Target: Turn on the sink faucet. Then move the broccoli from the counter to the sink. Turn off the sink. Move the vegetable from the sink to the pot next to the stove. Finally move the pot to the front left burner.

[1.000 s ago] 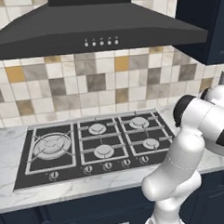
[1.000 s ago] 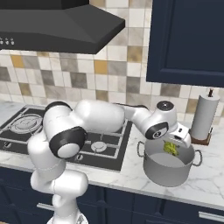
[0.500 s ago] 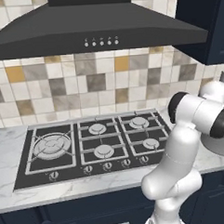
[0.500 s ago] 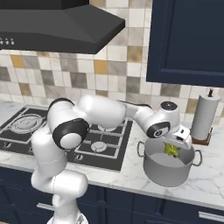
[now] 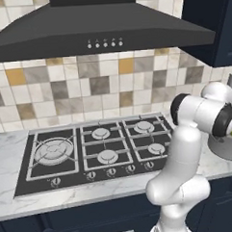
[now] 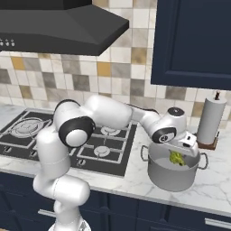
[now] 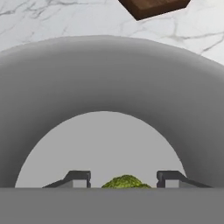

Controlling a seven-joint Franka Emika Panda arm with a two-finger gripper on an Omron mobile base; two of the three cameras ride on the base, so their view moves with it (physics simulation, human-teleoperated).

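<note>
Two fingers (image 7: 80, 178) apart — broccoli (image 7: 126, 182) between.

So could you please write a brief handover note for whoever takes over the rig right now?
Gripper: over the pot, fingers spread either side of the broccoli; whether they still touch it I cannot tell.
Pot: on the counter right of the stove.
Done: broccoli is in or just above the pot.
Left: let go if needed, then move the pot to the front left burner, which is free.
</note>
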